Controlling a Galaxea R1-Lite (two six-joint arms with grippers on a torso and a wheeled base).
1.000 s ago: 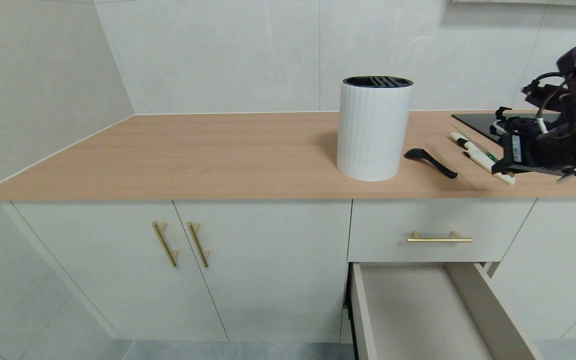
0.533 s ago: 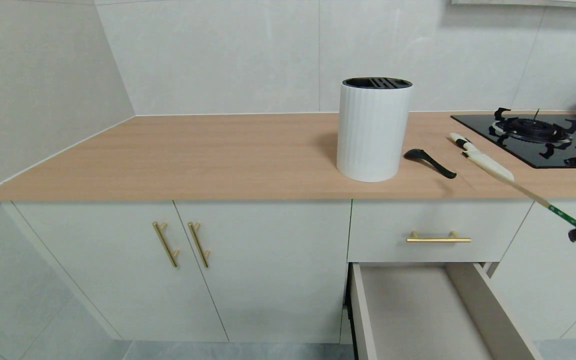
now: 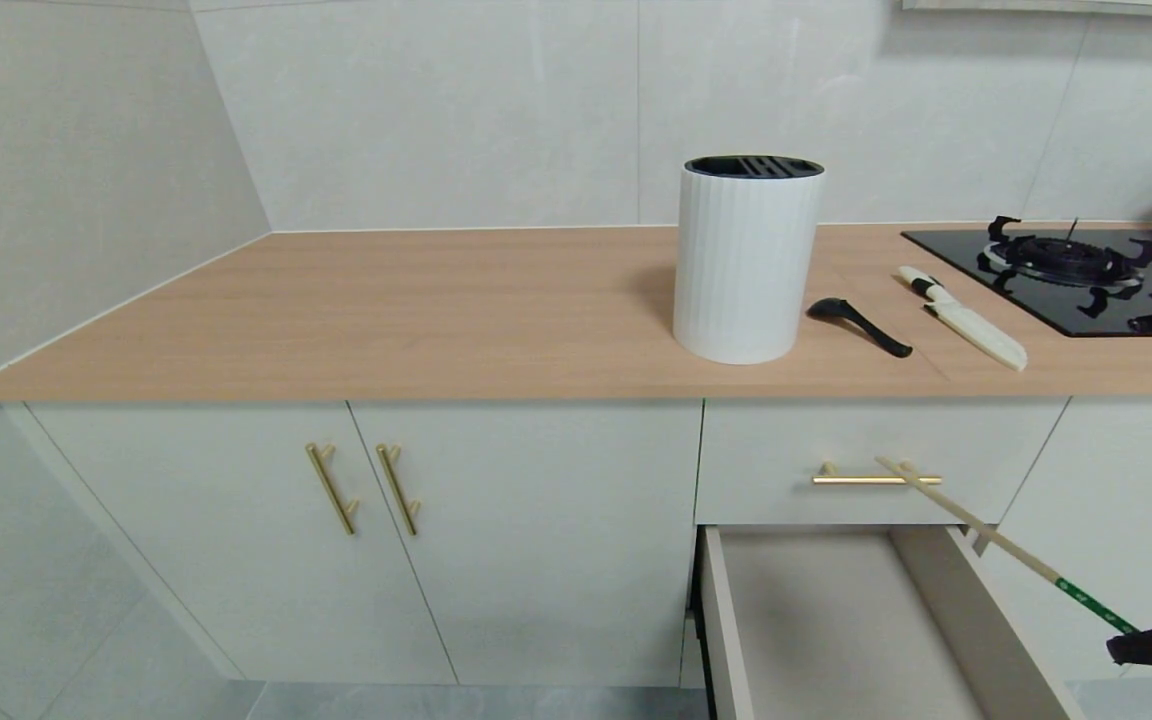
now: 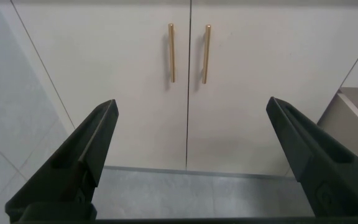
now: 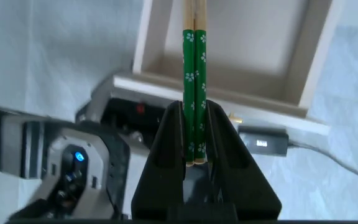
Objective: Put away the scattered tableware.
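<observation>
Nearest the robot, the right gripper (image 5: 194, 118) is clenched on a pair of chopsticks (image 3: 986, 535), pinching them at their green-patterned ends. The chopsticks slant up and away, with their pale tips over the open drawer (image 3: 718, 620), near its right wall. They look to be above the drawer rather than in it, though how high above is hard to judge. The left gripper (image 4: 191, 162) hangs low in front of the cabinet doors (image 4: 104, 74), jaws spread wide and holding nothing.

Farther off, on the counter (image 3: 386, 320), a knife (image 3: 966, 320) with a pale blade lies flat, and a black spoon (image 3: 858, 325) lies just beside it, near the foot of the white holder (image 3: 746, 260). The slotted top of the holder appears to have nothing standing in it. The stove (image 3: 1066, 265) sits at the back right.

The task seems to be in its early part. The chopsticks are in hand and close to being set down, while the knife and spoon are untouched, and what shows of the drawer floor is bare.

In the head view the drawer runs off the lower edge, so its near end cannot be checked, and the right gripper is cut by the right border. The holder's inside is too dark to read, and the stove extends past the right edge.
</observation>
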